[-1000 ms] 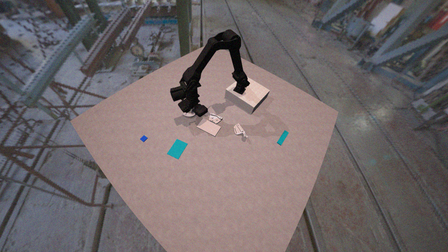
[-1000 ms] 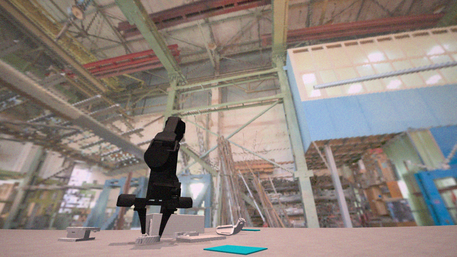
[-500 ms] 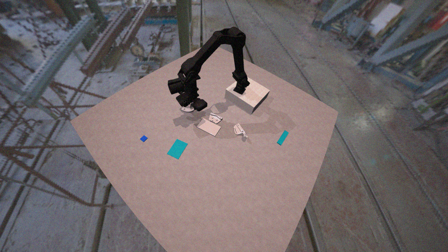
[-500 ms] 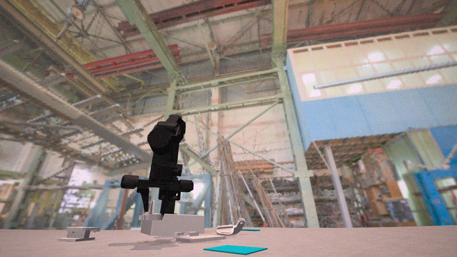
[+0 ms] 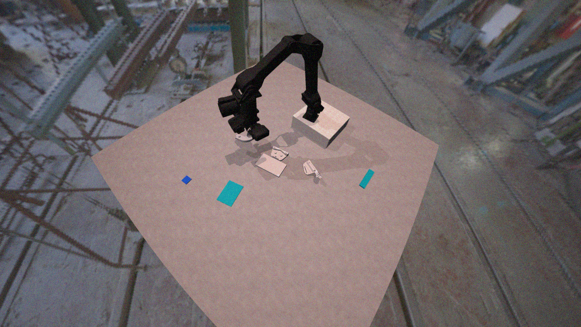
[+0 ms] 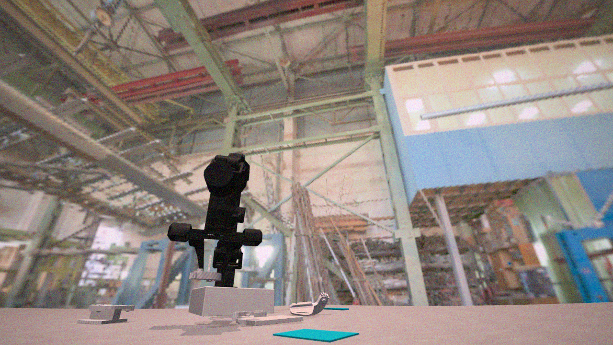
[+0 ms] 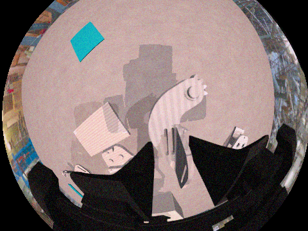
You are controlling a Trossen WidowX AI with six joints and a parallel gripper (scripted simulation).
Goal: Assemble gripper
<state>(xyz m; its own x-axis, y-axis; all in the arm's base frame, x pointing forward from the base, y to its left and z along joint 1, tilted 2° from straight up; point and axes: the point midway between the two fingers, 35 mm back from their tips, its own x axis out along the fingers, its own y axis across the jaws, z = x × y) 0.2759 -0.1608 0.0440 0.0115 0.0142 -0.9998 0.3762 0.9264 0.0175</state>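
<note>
At the far left of the exterior view, a pale stepped piece (image 6: 102, 314) (image 7: 238, 140) stands on the table (image 5: 284, 244) (image 6: 428, 326) (image 7: 199, 42). Next, the gripper (image 5: 248, 131) (image 6: 210, 269) (image 7: 169, 143) is partly closed, its fingers less than half open and clamped on the raised grip of a toothed jaw (image 5: 243, 137) (image 6: 204, 275) (image 7: 168, 110), which hangs flat above the table. The black arm (image 5: 270, 62) (image 6: 224, 210) arches up from the pale block (image 5: 331, 120) (image 6: 240, 300) and bends down to the gripper. Farther right lie a pinned plate (image 5: 279, 154) (image 7: 117, 158) and a ribbed flat plate (image 5: 271, 165) (image 6: 274, 319) (image 7: 102, 129), then the second jaw (image 5: 310, 168) (image 6: 305, 307) (image 7: 82, 169), well apart from the held one.
</note>
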